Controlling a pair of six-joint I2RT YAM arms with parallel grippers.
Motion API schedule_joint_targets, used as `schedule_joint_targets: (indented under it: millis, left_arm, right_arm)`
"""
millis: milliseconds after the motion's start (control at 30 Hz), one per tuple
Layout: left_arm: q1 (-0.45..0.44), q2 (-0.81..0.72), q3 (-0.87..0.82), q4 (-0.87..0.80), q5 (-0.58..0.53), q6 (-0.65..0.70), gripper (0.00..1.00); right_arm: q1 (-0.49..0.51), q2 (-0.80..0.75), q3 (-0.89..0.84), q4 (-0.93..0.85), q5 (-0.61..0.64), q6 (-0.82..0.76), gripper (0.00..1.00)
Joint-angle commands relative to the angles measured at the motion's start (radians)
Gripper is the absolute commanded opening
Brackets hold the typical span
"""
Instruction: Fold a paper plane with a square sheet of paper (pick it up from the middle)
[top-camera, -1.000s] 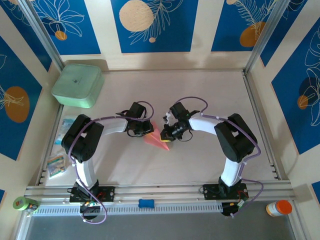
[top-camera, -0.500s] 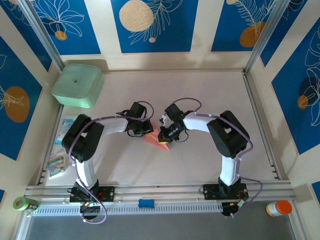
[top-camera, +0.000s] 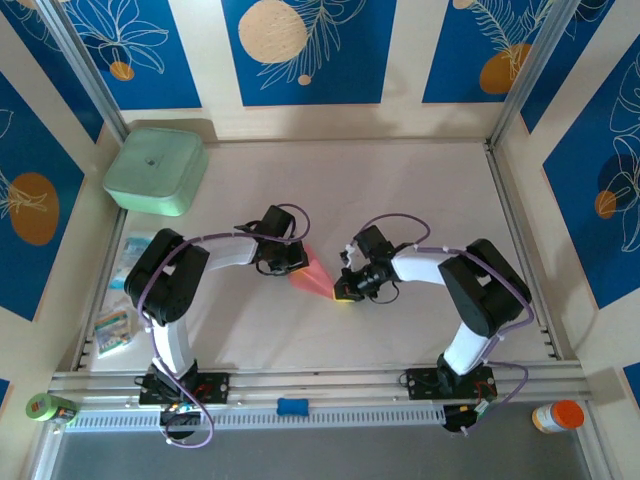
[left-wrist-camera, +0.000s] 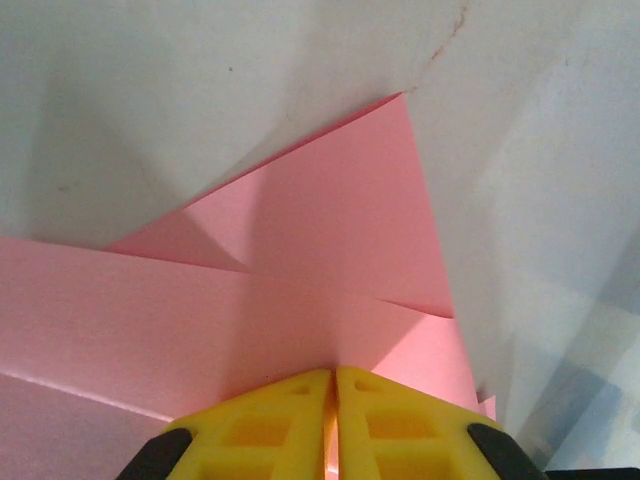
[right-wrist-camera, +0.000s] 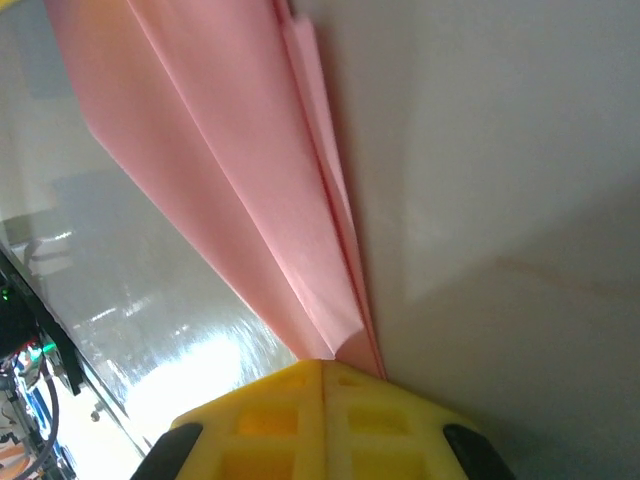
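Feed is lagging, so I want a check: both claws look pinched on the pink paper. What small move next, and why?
Probably hold the left claw steady and draw the right claw along the fold: both are shut on the pink paper, whose layers look loose at the right claw.

Paper plane (left-wrist-camera: 300, 290) partly beneath fingers (left-wrist-camera: 260, 425), seemingly

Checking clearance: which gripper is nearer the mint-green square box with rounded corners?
Left. The left gripper, shut on the folded pink paper, is down-right of the mint-green square box; the right gripper grips the paper's other end, farther right.
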Motion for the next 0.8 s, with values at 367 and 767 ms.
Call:
schedule_joint_targets:
  millis: [367, 767]
  left_arm:
    - [0.015, -0.151, 0.031, 0.002, -0.017, -0.073, 0.33]
    - [0.068, -0.320, -0.227, 0.144, -0.065, -0.268, 0.56]
  right_arm:
    - [-0.083, -0.154, 0.067, 0.007, 0.027, 0.060, 0.24]
    - [-0.063, 0.150, 0.345, -0.071, -0.086, -0.048, 0.37]
